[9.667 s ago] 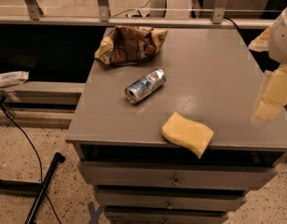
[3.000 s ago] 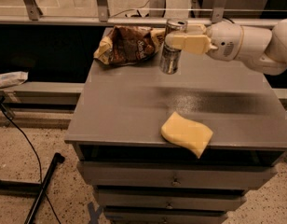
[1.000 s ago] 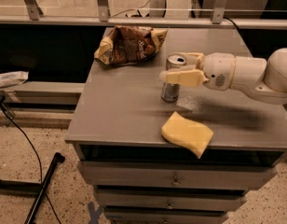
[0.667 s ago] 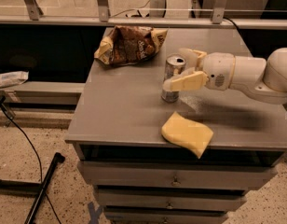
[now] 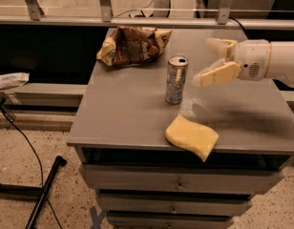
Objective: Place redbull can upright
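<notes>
Your slim silver redbull can (image 5: 176, 79) stands upright mid-way across the grey desk (image 5: 118, 113), long axis vertical. The cream two-finger gripper (image 5: 203, 62) hangs just beside it toward the right edge, spread wide and empty.

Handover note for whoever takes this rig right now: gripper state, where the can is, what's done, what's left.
Gripper: open, holding nothing, beside the redbull can on its right in the camera view, apart from it.
Redbull can: standing upright mid-table, in front of the snack bag and behind the yellow sponge.
Done: the can is placed upright.
Left: probably only drawing the arm away without bumping the can.
</notes>
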`<state>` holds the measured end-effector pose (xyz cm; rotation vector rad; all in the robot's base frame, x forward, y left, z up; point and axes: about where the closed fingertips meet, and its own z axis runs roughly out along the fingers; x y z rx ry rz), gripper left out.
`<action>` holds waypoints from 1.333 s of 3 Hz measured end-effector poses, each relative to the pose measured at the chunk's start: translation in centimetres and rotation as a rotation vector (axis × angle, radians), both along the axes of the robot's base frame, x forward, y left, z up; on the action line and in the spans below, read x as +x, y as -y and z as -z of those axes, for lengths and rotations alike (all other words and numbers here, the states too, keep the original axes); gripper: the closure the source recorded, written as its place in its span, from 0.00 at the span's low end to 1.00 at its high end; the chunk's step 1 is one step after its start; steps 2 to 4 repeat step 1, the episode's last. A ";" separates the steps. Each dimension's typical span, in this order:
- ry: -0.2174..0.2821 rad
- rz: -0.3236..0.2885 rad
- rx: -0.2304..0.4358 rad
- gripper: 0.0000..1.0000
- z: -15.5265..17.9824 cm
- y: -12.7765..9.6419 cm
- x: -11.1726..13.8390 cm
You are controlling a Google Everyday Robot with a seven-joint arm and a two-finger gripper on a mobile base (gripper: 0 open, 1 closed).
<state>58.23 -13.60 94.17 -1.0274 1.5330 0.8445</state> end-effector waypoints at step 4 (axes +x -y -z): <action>0.000 0.000 0.000 0.00 0.0 0.0 0.0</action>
